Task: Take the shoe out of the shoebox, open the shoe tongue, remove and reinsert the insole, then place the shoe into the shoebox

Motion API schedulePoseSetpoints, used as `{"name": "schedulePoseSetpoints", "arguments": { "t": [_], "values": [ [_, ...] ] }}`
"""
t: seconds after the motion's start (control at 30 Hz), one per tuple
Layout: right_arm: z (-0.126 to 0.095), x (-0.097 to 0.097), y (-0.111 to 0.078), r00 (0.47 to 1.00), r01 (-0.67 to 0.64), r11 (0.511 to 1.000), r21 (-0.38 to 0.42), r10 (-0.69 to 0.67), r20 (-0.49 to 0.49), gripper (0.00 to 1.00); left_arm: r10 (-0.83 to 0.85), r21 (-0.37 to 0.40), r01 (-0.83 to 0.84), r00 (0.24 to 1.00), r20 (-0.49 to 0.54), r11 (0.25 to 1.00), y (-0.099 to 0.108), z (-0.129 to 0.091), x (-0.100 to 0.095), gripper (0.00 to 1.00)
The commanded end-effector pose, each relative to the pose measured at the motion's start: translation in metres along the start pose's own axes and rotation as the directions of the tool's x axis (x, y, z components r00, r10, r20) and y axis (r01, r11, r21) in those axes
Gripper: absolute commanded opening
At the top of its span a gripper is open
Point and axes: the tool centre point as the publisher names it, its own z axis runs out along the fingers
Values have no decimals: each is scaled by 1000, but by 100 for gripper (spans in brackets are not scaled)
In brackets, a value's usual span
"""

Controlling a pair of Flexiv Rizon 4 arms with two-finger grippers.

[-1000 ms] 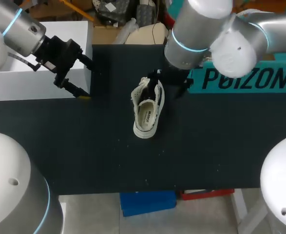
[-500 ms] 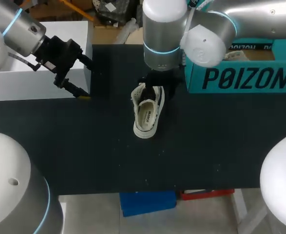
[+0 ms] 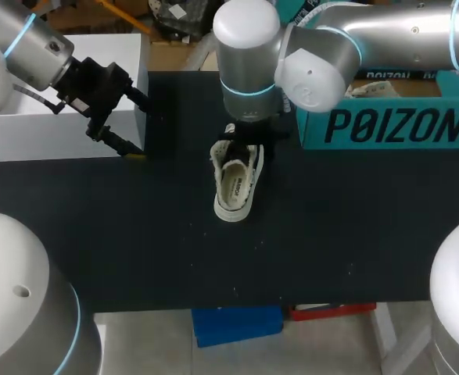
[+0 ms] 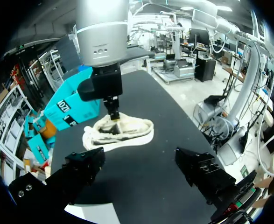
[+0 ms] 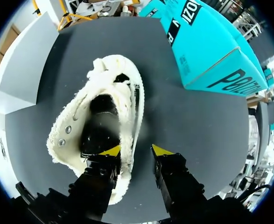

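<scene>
Matte black table point(image 3: 135, 234), evenly lit

Head camera looks down; both wrist cameras face the shoe point(image 3: 236, 187), the right closest.

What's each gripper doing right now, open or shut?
Left gripper: open, holding nothing.
Right gripper: open, fingers astride the side wall of the shoe, not clamped on it.
</scene>
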Motion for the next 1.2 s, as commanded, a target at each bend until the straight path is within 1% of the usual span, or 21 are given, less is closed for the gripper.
{"name": "schedulePoseSetpoints", "arguments": {
  "t": [0.03,0.17,0.2,0.3,0.53,0.57,0.6,0.63,0.67,0.8,0.93,0.97,1.03,1.07,1.1,1.13,1.2],
  "values": [
    [7,7,0,1000,-7,1000,2,7,-1,36,0,-4,0,1000,0,1000,0,0,1,100],
    [16,12,-1,1000,-7,1000,10,7,-9,34,0,-4,0,1000,0,1000,0,0,1,100],
    [25,11,-2,1000,-4,1000,19,4,-11,33,0,-4,0,1000,0,1000,0,0,1,100],
    [34,9,-3,1000,-2,1000,25,2,-6,32,0,-4,0,1000,0,1000,0,0,1,100],
    [42,8,-6,1000,-7,999,40,7,2,30,0,-4,0,1000,0,1000,0,0,1,100],
    [43,8,-6,1000,-9,999,41,9,3,26,0,-4,0,1000,0,1000,0,0,1,100],
    [43,8,-6,1000,-10,999,41,9,4,18,0,-4,0,1000,0,1000,0,0,1,100],
    [43,8,-6,1000,-10,999,41,10,5,0,0,-4,0,1000,0,1000,0,0,1,100],
    [42,7,-6,1000,-11,999,42,11,7,0,0,-4,0,1000,0,1000,0,0,1,100],
    [30,3,-8,1000,-10,998,64,9,12,0,0,-4,0,1000,0,1000,0,0,1,100],
    [8,-3,-14,1000,21,997,76,-20,-10,0,0,-4,0,1000,0,1000,0,0,1,100],
    [1,-4,-16,998,49,996,77,-46,-38,0,0,-4,0,1000,0,1000,0,0,1,100],
    [-16,-8,-21,992,117,990,76,-114,-48,0,0,-4,0,1000,0,1000,0,0,1,100],
    [-21,-11,-23,982,171,982,77,-164,-95,0,0,-4,0,1000,0,1000,0,0,1,100],
    [-30,-13,-27,971,220,973,76,-211,-109,0,0,-4,0,1000,0,1000,0,0,1,100],
    [-33,-21,-31,959,276,956,103,-265,-104,0,0,-4,0,1000,0,1000,0,0,1,100],
    [-49,-33,-38,930,360,928,97,-350,-111,0,0,-4,0,1000,0,1000,0,0,1,100]
  ]
}}
